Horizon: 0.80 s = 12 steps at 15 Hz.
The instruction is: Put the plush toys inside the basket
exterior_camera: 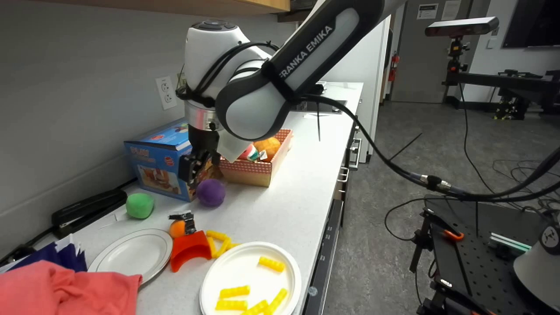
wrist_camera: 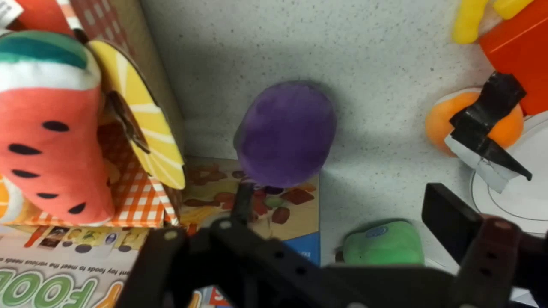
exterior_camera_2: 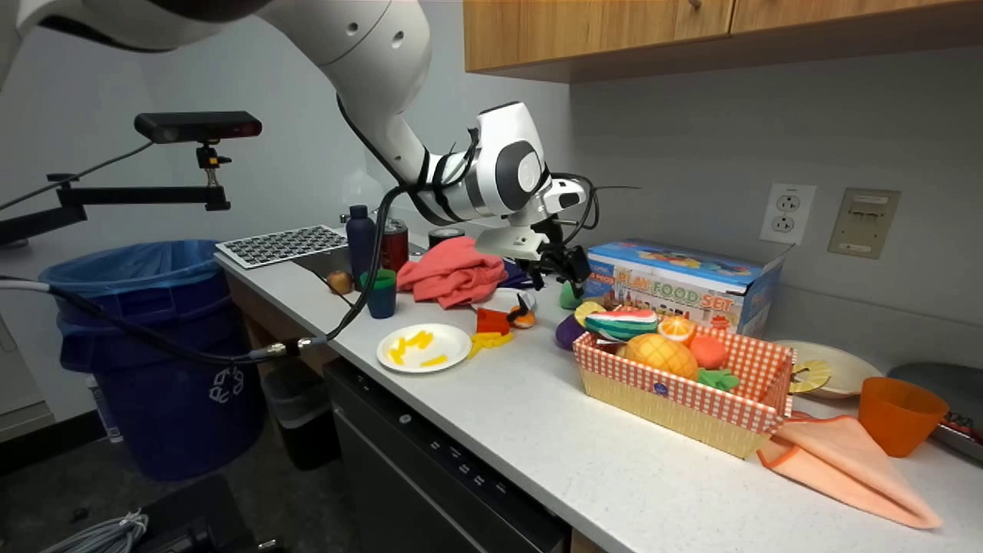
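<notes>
Over the counter (exterior_camera_2: pixel 491 415) beside the basket (exterior_camera_2: pixel 668 407), the gripper (wrist_camera: pixel 342 199) hangs with its jaws wide apart. The purple plush toy (wrist_camera: pixel 287 134) sits just beside the basket, the green plush toy (wrist_camera: pixel 383 244) farther from it; the plush watermelon (wrist_camera: pixel 55 149) and pineapple (exterior_camera_2: pixel 660 355) lie inside.

The arm (exterior_camera: pixel 258 103) reaches in high from the right in an exterior view, its lettered link (exterior_camera: pixel 308 50) slanting down leftward to a white wrist (exterior_camera: pixel 214 61) that stands nearly upright. In an exterior view a pale upper link (exterior_camera_2: pixel 369 46) slopes down from left to right. Below the wrist and its silvery collar (exterior_camera: pixel 201 118), the gripper (wrist_camera: pixel 341 194) points downward. In the wrist view its two black fingers (wrist_camera: pixel 447 218) stand wide apart, one left, one right.
</notes>
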Each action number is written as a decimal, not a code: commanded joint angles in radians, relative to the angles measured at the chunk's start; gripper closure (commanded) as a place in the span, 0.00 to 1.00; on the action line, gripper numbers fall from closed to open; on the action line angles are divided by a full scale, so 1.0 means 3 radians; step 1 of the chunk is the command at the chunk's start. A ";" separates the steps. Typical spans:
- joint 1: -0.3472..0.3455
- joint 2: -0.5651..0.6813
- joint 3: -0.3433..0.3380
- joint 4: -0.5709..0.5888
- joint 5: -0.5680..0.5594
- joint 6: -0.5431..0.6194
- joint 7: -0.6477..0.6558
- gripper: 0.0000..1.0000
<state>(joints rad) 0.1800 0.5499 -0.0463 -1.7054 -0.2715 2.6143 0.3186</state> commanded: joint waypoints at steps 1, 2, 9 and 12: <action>0.0066 0.0279 -0.0129 0.0341 0.0020 -0.0003 0.0036 0.00; 0.0067 0.0332 -0.0152 0.0392 0.0021 -0.0008 0.0046 0.00; 0.0048 0.0633 -0.0224 0.0635 0.0093 -0.0066 0.0031 0.00; 0.0053 0.0735 -0.0235 0.0688 0.0110 -0.0093 0.0024 0.00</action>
<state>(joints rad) 0.1806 0.7201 -0.0992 -1.5611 -0.2623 2.6126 0.3227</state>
